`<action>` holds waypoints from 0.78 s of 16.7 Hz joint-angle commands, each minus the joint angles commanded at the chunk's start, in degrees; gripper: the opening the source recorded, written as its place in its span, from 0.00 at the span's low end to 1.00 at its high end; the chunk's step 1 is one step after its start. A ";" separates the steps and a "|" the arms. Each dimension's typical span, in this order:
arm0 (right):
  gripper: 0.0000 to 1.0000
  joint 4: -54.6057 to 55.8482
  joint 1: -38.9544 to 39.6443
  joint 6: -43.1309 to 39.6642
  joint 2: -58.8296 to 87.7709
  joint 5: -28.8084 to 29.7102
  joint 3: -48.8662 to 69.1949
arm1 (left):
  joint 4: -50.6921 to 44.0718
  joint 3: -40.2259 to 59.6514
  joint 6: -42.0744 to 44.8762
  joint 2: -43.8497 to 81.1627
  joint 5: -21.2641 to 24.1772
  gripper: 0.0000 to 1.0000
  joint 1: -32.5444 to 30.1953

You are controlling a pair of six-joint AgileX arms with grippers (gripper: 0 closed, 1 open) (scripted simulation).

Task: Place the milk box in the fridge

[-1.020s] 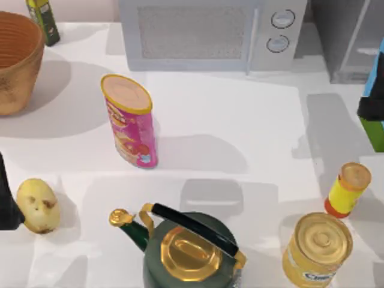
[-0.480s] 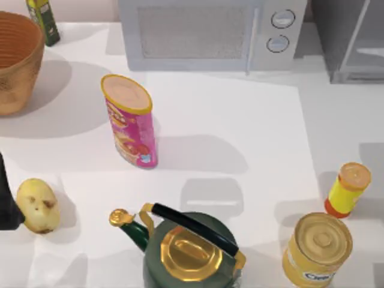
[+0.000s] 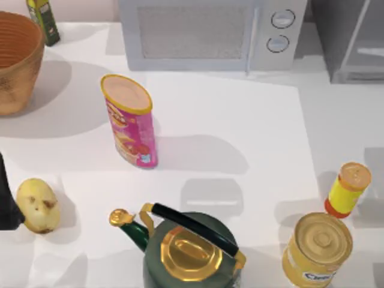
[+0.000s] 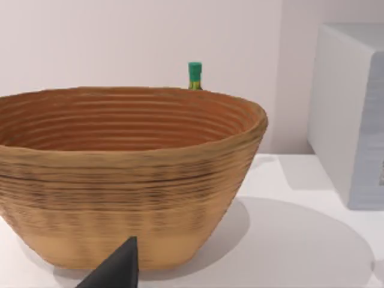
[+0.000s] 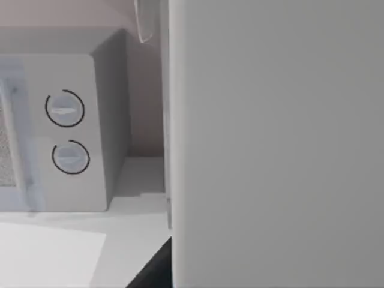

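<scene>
Fridge [image 3: 351, 42] at table's far right beside microwave [image 3: 210, 33]; left pincer [image 4: 117, 270] near basket [image 4: 120, 174], finger state unreadable.

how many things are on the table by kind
Appliances: 2, microwave, fridge
Food containers: 3, pink tube, gold can, yellow jar
Bottle: 1
Basket: 1
Kettle: 1
Potato: 1
Total: 9

Matte black left pincer [image 4: 114, 270], pointed tip

A pink tube [image 3: 130, 120] stands mid-table, a green kettle [image 3: 186, 246] near the front edge, the fridge [image 3: 351, 39] at the far right.
</scene>
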 joint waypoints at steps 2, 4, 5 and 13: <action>0.00 0.09 0.25 0.17 0.13 0.03 0.36 | 0.00 0.00 0.00 0.00 0.00 1.00 0.00; 0.00 1.83 -0.11 0.00 1.85 -0.73 2.01 | 0.00 0.00 0.00 0.00 0.00 1.00 0.00; 0.00 3.61 -0.48 -0.13 3.62 -1.47 3.62 | 0.00 0.00 0.00 0.00 0.00 1.00 0.00; 0.00 30.45 -6.06 -1.50 38.60 -10.93 25.58 | 0.00 0.00 0.00 0.00 0.00 1.00 0.00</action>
